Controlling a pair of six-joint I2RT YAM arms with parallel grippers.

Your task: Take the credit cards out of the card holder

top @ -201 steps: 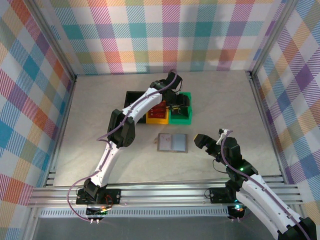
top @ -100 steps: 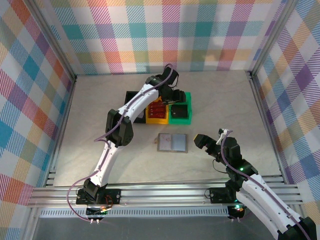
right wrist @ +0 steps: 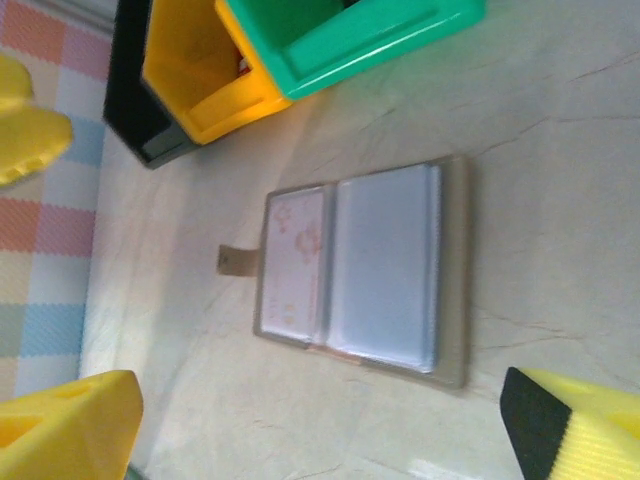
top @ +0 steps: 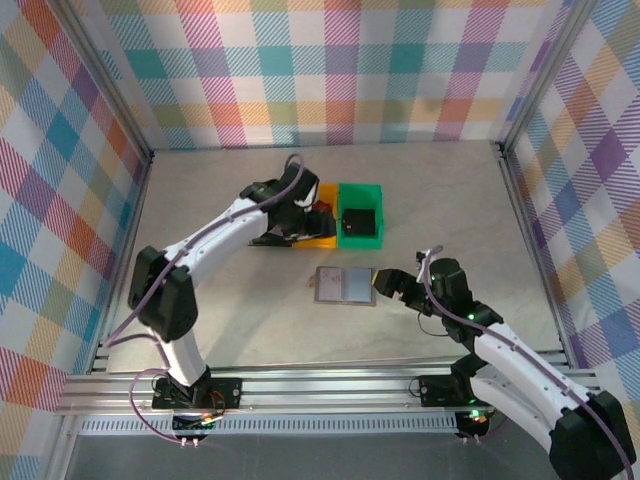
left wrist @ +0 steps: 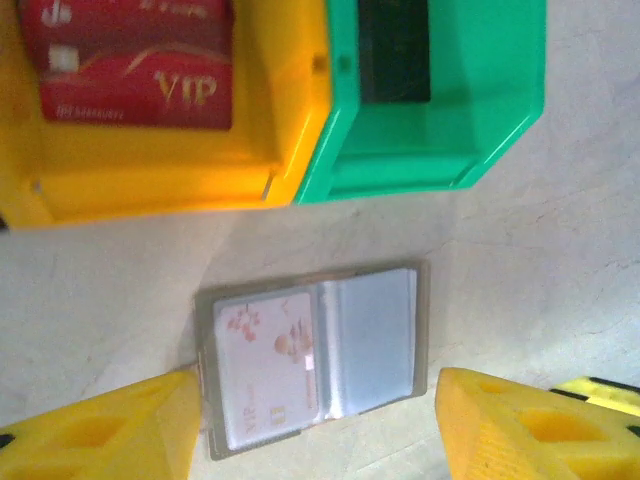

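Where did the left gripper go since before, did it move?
Yes. The left yellow-fingered gripper swung left: it was over the green plastic bin and now sits left of it.

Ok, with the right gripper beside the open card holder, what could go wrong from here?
The card holder lies flat and unheld on the table, so the open right gripper at its right edge may just shove it. The pale card sits flush in its left pocket; pinching it could lift the whole holder instead.

Black bin, yellow bin and green bin stand side by side on the table.
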